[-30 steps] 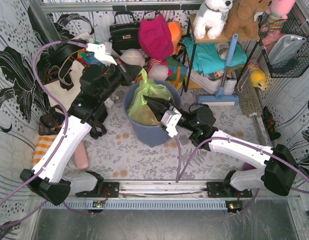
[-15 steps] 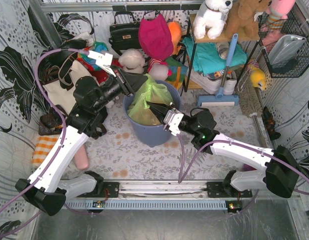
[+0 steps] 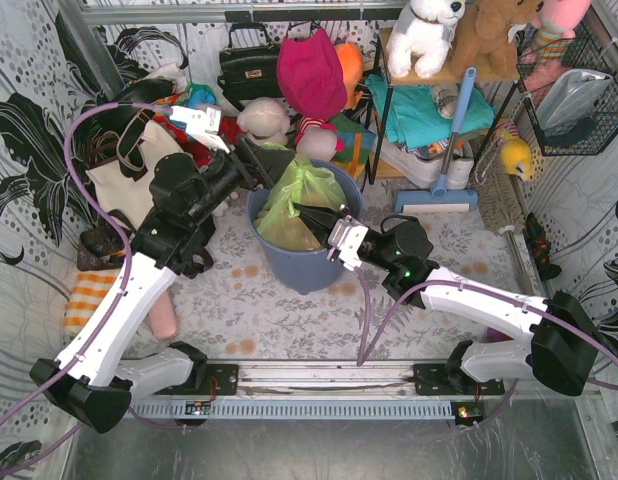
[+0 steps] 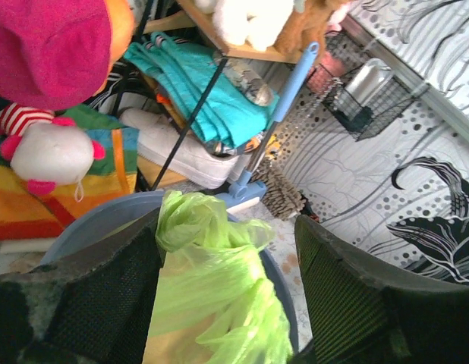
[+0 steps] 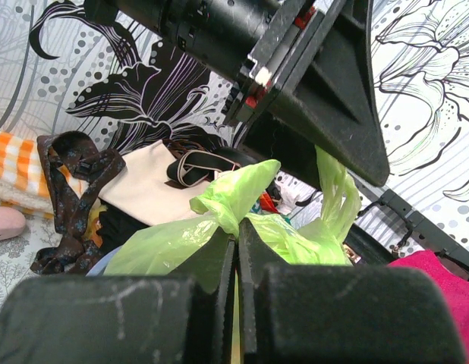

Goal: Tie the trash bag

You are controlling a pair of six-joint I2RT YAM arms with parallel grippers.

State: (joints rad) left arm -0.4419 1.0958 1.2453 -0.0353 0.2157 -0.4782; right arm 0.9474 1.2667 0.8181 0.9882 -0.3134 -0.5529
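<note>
The lime-green trash bag (image 3: 292, 197) sits in the round blue-grey bin (image 3: 301, 266), with its gathered top (image 4: 190, 220) standing up. My left gripper (image 3: 272, 164) is open at the bin's far-left rim. Its fingers (image 4: 105, 303) stand on either side of the bag's twisted top without clamping it. My right gripper (image 3: 302, 213) reaches in from the right and is shut on a fold of the trash bag (image 5: 162, 244), whose plastic bunches just beyond the pinched tips (image 5: 237, 236). The bag's lower part is hidden inside the bin.
A cream tote bag (image 3: 124, 182) lies left of the bin. Behind the bin are soft toys and a black handbag (image 3: 247, 66). A shelf rack and a blue broom (image 3: 450, 148) stand to the right. A wire basket (image 3: 571, 100) hangs on the right wall.
My left gripper has opened and let go of the bag's top. The right gripper stays shut on the bag.
</note>
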